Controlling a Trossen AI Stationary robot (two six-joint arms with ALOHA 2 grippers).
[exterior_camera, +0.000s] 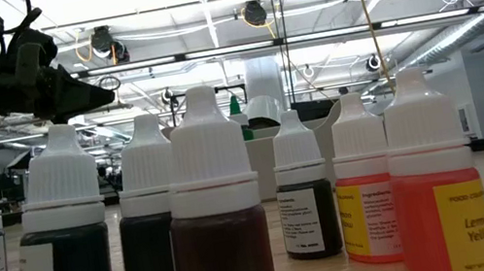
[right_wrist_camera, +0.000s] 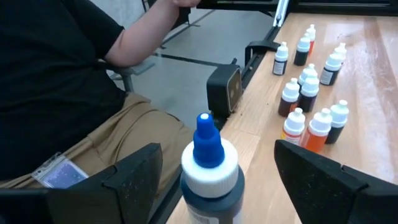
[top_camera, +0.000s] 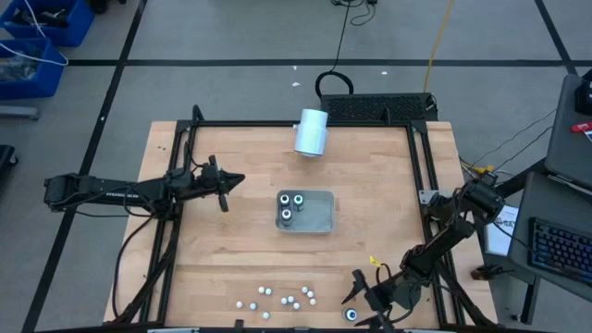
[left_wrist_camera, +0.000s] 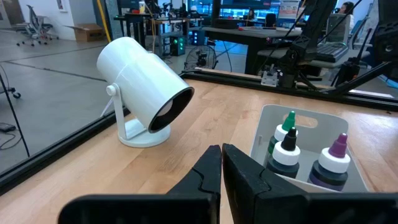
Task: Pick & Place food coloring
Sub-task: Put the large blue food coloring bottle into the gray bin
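Observation:
The food coloring bottles show in three places. Several white-capped ones (top_camera: 280,298) stand in a cluster near the table's front edge and fill the low view (exterior_camera: 219,218). Three stand in the grey tray (top_camera: 326,222) at mid-table, with green, black and purple caps (left_wrist_camera: 287,152). One blue-capped bottle (right_wrist_camera: 208,168) stands upright at the front edge (top_camera: 351,314). My right gripper (right_wrist_camera: 217,148) is open, one finger on either side of this bottle and apart from it (top_camera: 359,294). My left gripper (left_wrist_camera: 222,168) is shut on nothing, hanging left of the tray (top_camera: 227,181).
A white cylinder lamp (top_camera: 312,131) stands on its foot at the table's far edge, behind the tray. A seated person (right_wrist_camera: 68,81) in a black shirt is close to the table's near edge, right beyond the blue-capped bottle. A black frame (top_camera: 421,157) runs round the table.

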